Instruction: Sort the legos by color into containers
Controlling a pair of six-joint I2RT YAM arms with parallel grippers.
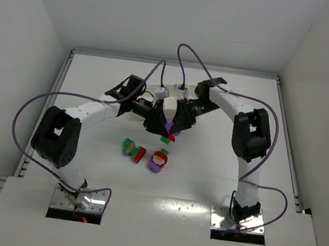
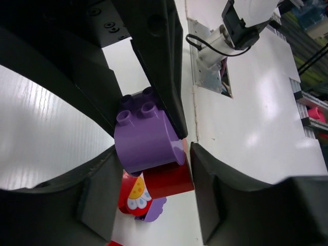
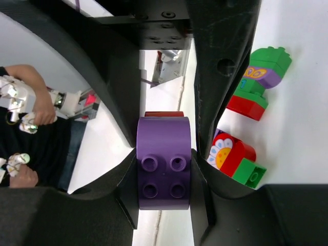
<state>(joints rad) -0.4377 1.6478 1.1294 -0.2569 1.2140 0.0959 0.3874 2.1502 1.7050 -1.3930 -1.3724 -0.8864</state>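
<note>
Down on the counter (image 1: 200, 176) a mixed clump (image 1: 132, 149) of green, purple and red lies leftmost, with a flower-printed clump (image 1: 158, 161) just beside it, both unsorted. Just beyond them the left gripper (image 2: 156, 171) is closing on a red brick (image 2: 171, 180), while the right gripper (image 3: 164, 169) squeezes the purple brick (image 2: 146, 141) stuck to it, the pair held off the counter. I'd say sorting has barely begun: that pair needs splitting, and a pale box to drop bricks in shows behind the grippers.
</note>
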